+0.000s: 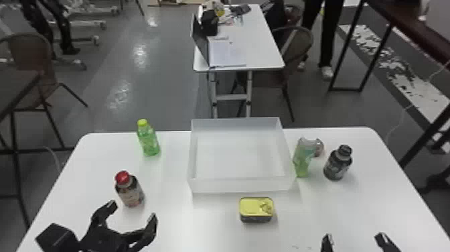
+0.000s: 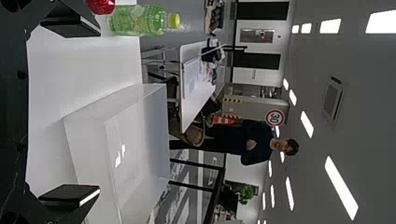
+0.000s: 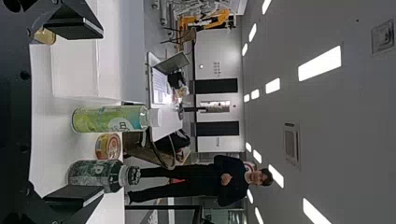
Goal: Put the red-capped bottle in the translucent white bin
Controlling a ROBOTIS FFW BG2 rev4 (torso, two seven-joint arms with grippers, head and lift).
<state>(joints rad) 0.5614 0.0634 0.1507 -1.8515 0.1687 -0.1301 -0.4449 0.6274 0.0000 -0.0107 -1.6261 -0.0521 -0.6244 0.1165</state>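
The red-capped bottle [image 1: 131, 195] stands on the table just beyond the spread jaws of the left gripper [image 1: 133, 210], though the left wrist view cuts off most of it. The right gripper [image 1: 353, 236], also spread, is cropped by the head view's bottom edge. Right of the empty bin [image 1: 241, 186], a pale green bottle [image 1: 302, 162] partly hides a small can [image 1: 319, 147]; a tin [image 1: 256, 207] sits in front.
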